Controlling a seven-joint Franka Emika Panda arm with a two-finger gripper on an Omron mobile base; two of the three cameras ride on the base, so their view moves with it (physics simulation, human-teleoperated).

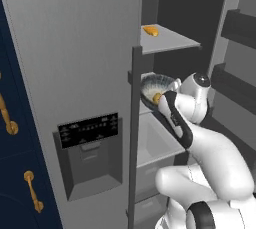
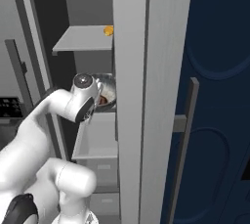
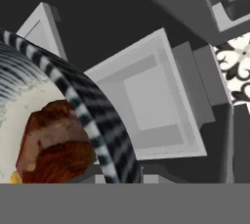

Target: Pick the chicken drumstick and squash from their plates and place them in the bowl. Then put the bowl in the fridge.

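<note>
My gripper (image 1: pixel 162 102) is shut on the near rim of the dark ribbed bowl (image 1: pixel 156 84), holding it tilted inside the open fridge (image 1: pixel 75 48), just below the upper shelf. The reddish-brown chicken drumstick (image 3: pixel 53 145) lies on the bowl's pale inside (image 3: pixel 19 105). A yellow bit of the squash (image 1: pixel 156 98) shows beside it. From the right, the bowl (image 2: pixel 106 90) sits behind my wrist, partly hidden by the fridge's door edge. The plates are out of view.
An orange food piece (image 1: pixel 150 30) lies on the pale upper shelf (image 1: pixel 172 40). Under the bowl is a pale open drawer (image 3: pixel 146 100). The door with the black dispenser panel (image 1: pixel 89 129) stands to the left, and navy cabinets with gold handles (image 1: pixel 33 191) lie beyond it.
</note>
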